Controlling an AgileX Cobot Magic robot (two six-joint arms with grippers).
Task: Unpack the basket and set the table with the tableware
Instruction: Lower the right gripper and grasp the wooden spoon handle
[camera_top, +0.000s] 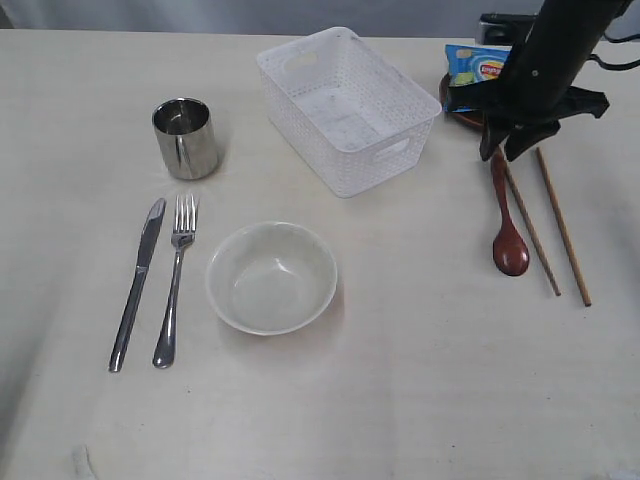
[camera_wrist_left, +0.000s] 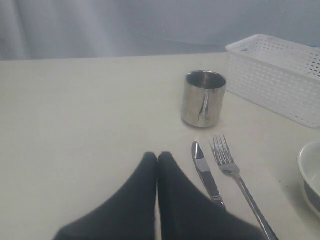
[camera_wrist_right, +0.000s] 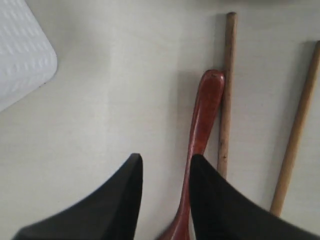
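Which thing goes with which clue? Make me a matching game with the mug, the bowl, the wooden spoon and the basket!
Things:
1. mug
2. bowl
3. wooden spoon
4. basket

Clues:
A. sits just beside the fork
B. white, with nothing inside
C. shiny steel, standing past the tip of the knife
D. lies alongside the chopsticks

Pairs: 1-C, 2-A, 3-D, 4-B
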